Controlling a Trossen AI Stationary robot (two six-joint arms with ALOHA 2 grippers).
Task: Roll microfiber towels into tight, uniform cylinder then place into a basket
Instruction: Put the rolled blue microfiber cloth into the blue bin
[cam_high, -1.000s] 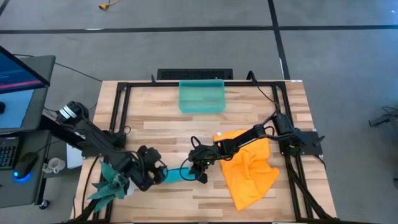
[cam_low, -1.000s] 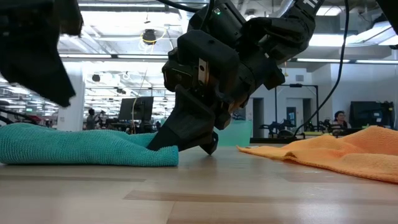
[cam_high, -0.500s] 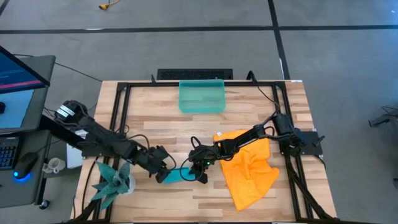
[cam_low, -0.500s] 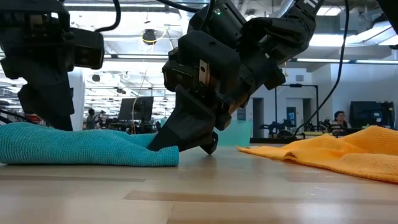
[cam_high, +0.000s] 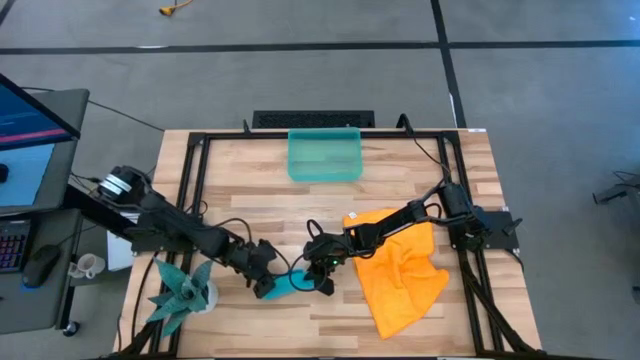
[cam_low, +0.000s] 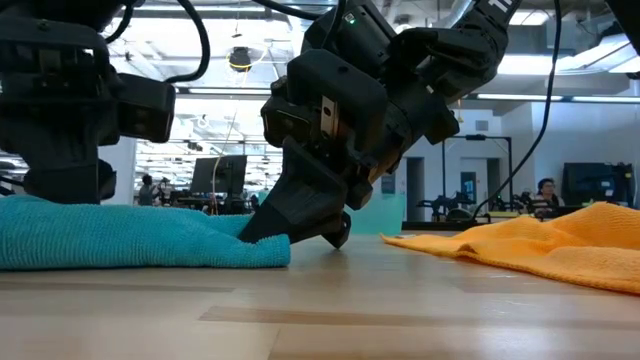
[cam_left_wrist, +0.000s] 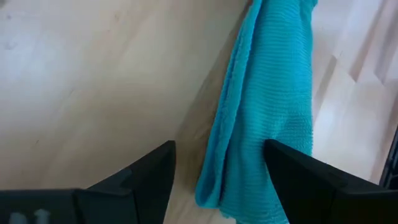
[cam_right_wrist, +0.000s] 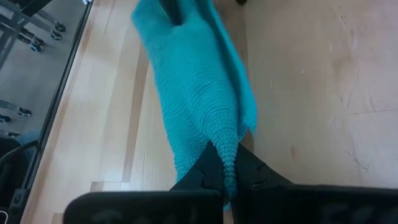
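**Teal towel pinched at one end, lying 9–3 o'clock**

Rolled teal-blue microfiber towel lies flat on the light wood surface, front-centre. In the high view its long axis runs roughly 9 to 3 o'clock.

Right end effector is clamped on the towel's 3 o'clock end; in the right wrist view its fingers meet around a thin pinch of cloth.

Left end effector sits at the towel's 9 o'clock end, fingers spread wide with one beside the cloth end and the other over it, not closed on it.

Bright orange microfiber towel lies crumpled and unrolled just at 3 o'clock of the right end effector.

Translucent teal-green rectangular plastic basket sits at 12 o'clock of the teal towel, well apart, long side across the surface.

Teal spiky plant figure stands at the surface's front-left corner.
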